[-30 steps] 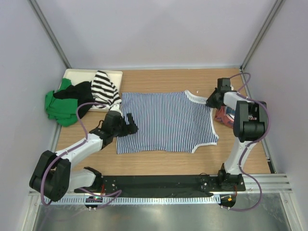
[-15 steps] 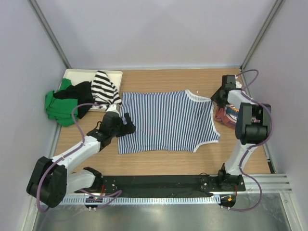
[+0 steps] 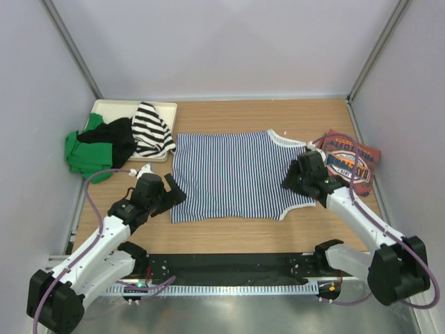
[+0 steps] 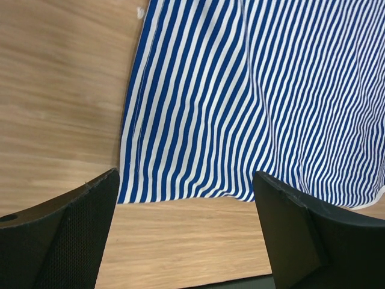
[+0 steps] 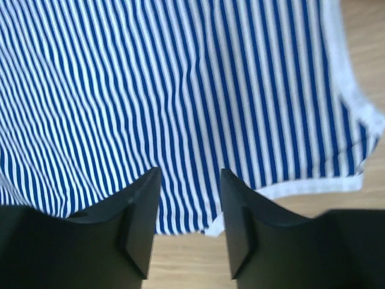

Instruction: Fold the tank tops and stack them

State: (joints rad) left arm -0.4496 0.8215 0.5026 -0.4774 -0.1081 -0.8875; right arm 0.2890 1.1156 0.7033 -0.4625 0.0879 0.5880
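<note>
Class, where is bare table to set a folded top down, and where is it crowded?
Bare wood: far strip between back wall and striped top; near strip between its hem and the arm bases. Crowded: far-left tray and clothes pile; red top at right.

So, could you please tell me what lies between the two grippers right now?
The navy-and-white striped tank top, spread flat, lies between the left gripper and the right gripper; the top view shows it.

My wooden surface [image 3: 229, 233] carries the navy-and-white striped tank top [image 3: 236, 174] spread flat at its middle, the brick-red tank top [image 3: 351, 161] by its right edge, and a cream tray [image 3: 165, 108] of heaped clothes [image 3: 111, 139] at its far left corner.
</note>
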